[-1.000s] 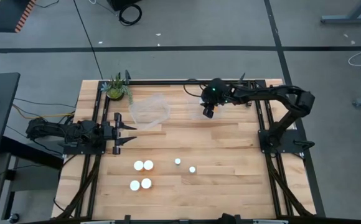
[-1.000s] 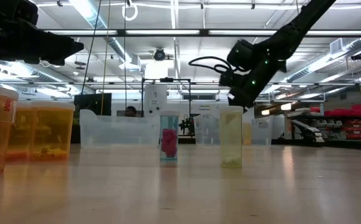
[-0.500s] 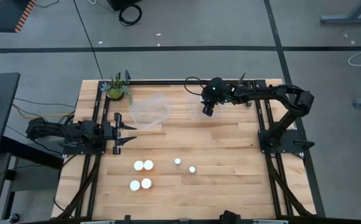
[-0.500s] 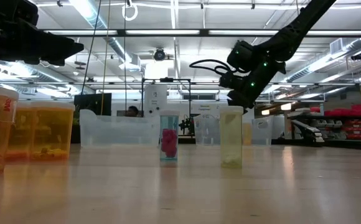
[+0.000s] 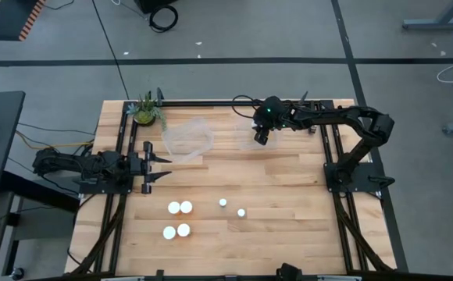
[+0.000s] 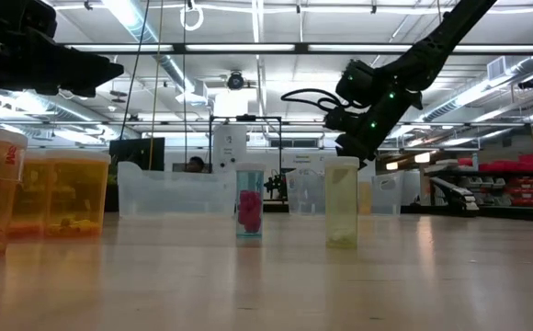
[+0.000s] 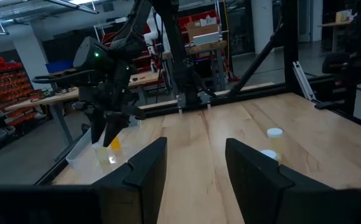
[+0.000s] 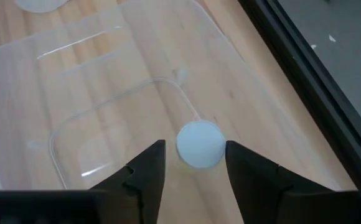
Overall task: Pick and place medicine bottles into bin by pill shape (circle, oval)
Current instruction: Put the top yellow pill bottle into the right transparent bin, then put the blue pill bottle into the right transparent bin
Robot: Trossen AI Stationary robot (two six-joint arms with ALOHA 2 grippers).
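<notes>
My right gripper [image 5: 259, 140] hangs open over the clear bin [image 5: 244, 127] at the far middle of the table. In the right wrist view a white-capped medicine bottle [image 8: 199, 145] stands on the bin floor [image 8: 106, 124], below and between the open fingers, which do not touch it. Several more white-capped bottles stand upright on the table nearer the front: wide-capped ones [image 5: 180, 208] [image 5: 176, 231] and two narrow ones [image 5: 222, 203] [image 5: 241, 212]. My left gripper [image 5: 164, 167] waits open and empty at the table's left.
A second clear bin [image 5: 187, 139] lies left of the first. A small green potted plant [image 5: 146, 111] stands at the far left corner. In the low view the orange bottles [image 6: 73, 193] loom at left, with a pink-filled one [image 6: 249, 202] and a yellow one [image 6: 342, 200] at the middle.
My right gripper has shifted a little sideways above the bin, staying open. The bottles on the table and my left arm have kept still.
</notes>
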